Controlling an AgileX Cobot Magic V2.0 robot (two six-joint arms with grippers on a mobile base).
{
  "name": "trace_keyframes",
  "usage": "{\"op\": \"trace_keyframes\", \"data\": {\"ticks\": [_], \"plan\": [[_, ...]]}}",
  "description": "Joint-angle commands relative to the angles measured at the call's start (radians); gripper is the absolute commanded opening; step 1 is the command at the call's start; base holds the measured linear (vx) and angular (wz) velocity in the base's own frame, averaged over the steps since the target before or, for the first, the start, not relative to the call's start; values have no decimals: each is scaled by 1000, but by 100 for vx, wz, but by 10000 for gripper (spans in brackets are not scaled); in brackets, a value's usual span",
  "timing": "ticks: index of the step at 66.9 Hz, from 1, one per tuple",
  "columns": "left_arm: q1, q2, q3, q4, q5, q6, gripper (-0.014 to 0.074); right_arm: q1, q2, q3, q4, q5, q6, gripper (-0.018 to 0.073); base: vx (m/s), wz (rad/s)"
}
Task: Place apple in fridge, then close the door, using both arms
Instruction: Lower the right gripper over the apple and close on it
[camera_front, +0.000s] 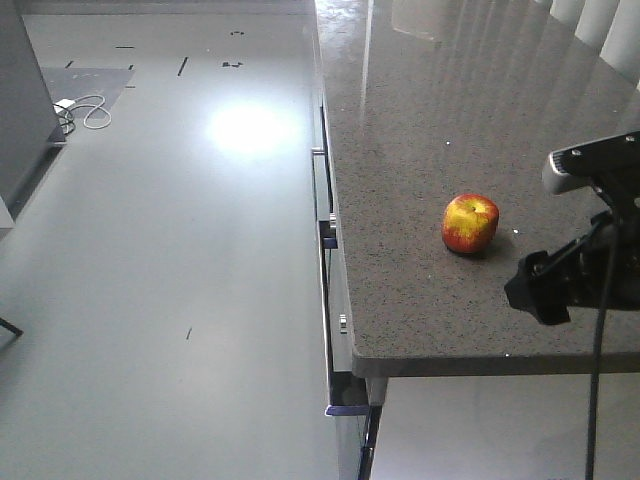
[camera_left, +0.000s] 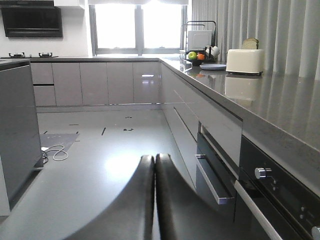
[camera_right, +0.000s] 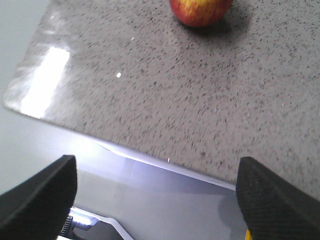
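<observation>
- On the speckled grey countertop (camera_front: 430, 120), near its front corner, the apple (camera_front: 470, 223) sits upright, red with yellow patches. It throws a small shadow and nothing touches it.
- My right gripper (camera_front: 548, 288), black below a light grey wrist part (camera_front: 590, 160), hovers over the counter's front edge. It is to the right of the apple and apart from it.
- From my right wrist, the two black fingers (camera_right: 40, 192) stand wide apart in the lower corners with nothing between them. The apple lies ahead at the top of the view, and the counter's edge runs under the jaws.
- My left gripper (camera_left: 154, 160) is closed, its two fingers pressed side by side with nothing held. It hangs high over the glossy grey floor (camera_left: 100, 175), pointing down the kitchen.
- To the right of that hand runs a row of drawers with a bar handle (camera_left: 212, 182) and an oven front with a round knob (camera_left: 262, 173).
- Further along the worktop stand a cream toaster (camera_left: 245, 61) and a fruit bowl (camera_left: 197, 56) below a bright window (camera_left: 137, 25).
- A white cable (camera_left: 55, 152) coils on the floor beside a dark grey panel (camera_left: 17, 125) at the left. I cannot tell whether that panel is the fridge.
</observation>
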Motion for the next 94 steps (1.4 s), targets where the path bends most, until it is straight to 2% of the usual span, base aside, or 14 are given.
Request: {"op": "trace_keyframes", "data": {"ticks": [1, 9, 28, 61, 75, 94], "plan": [[0, -15, -17, -10, -64, -2, -6, 0, 68, -95, -27, -31, 25, 628, 0, 0], [0, -15, -17, -10, -64, -2, -6, 0, 171, -181, -27, 6, 41, 625, 0, 0], [0, -15, -17, -10, -64, -2, -6, -27, 391, -392, -27, 67, 198, 618, 0, 0], [0, -15, -17, -10, -64, -2, -6, -71, 681, -708, -35, 216, 274, 605, 0, 0], [0, -15, -17, -10, -64, -2, -6, -80, 780, -823, 20, 265, 270, 597, 0, 0], [0, -15, -17, -10, -64, -2, -6, -76, 873, -939, 29, 270, 125, 595, 0, 0]]}}
